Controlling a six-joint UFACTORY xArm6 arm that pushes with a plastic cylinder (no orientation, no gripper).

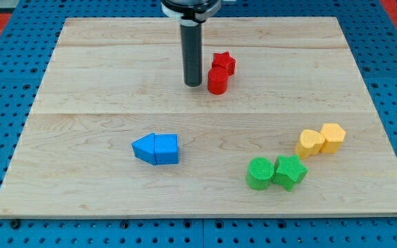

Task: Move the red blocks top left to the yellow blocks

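Observation:
Two red blocks sit touching near the view's top centre: a red star and a red cylinder just below it. Two yellow blocks lie touching at the view's right: a rounded yellow block and a yellow hexagon. My tip rests on the board just left of the red cylinder, close to it or touching; I cannot tell which. The red blocks lie up and to the left of the yellow blocks, well apart from them.
Two blue blocks lie joined at the lower middle-left. A green cylinder and a green star sit touching below the yellow blocks. The wooden board lies on a blue pegboard.

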